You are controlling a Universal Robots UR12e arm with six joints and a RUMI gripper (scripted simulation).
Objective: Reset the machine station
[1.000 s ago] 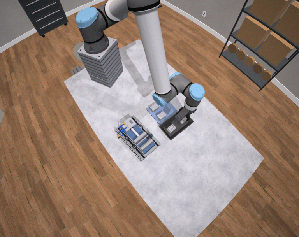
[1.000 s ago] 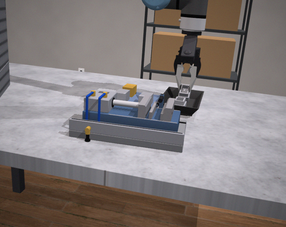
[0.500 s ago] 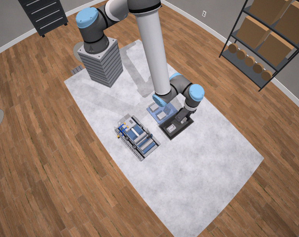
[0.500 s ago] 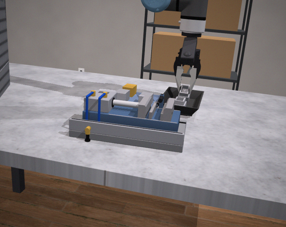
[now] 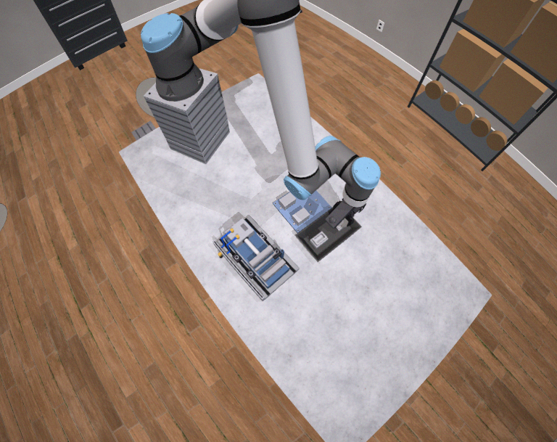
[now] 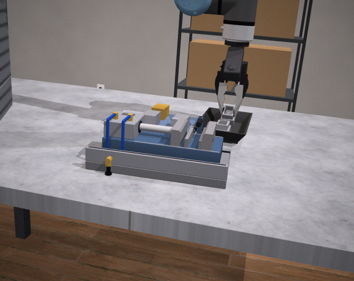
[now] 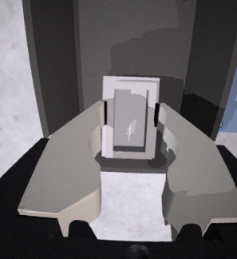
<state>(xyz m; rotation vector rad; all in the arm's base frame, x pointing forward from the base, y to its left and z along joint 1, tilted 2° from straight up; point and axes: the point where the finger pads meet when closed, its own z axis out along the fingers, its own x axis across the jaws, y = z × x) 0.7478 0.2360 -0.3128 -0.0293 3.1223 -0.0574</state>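
Note:
My gripper (image 5: 342, 223) (image 6: 229, 108) (image 7: 130, 103) is shut on a finished part (image 6: 228, 111) (image 7: 129, 137), pocket up, at the far end of the black outfeed tray (image 6: 228, 136) (image 7: 53, 60). I cannot tell whether the part touches the tray floor. Another finished part (image 5: 319, 238) (image 6: 223, 124) lies pocket up in the tray. Two gray blanks (image 5: 286, 200) (image 5: 300, 215) lie on the blue infeed plate (image 5: 285, 213). A yellow brass blank (image 6: 160, 110) shows behind the vise; the arm hides it in the top view. No block shows between moving jaw (image 6: 179, 133) and fixed jaw (image 6: 207, 137).
The vise base (image 5: 256, 289) (image 6: 158, 167) stands beside the tray and plate, with blue hoses (image 6: 123, 134) at its cylinder end. The dark work stop (image 6: 199, 122) rises on the vise's tray side. The robot pedestal (image 5: 195, 123) stands at the table's far end.

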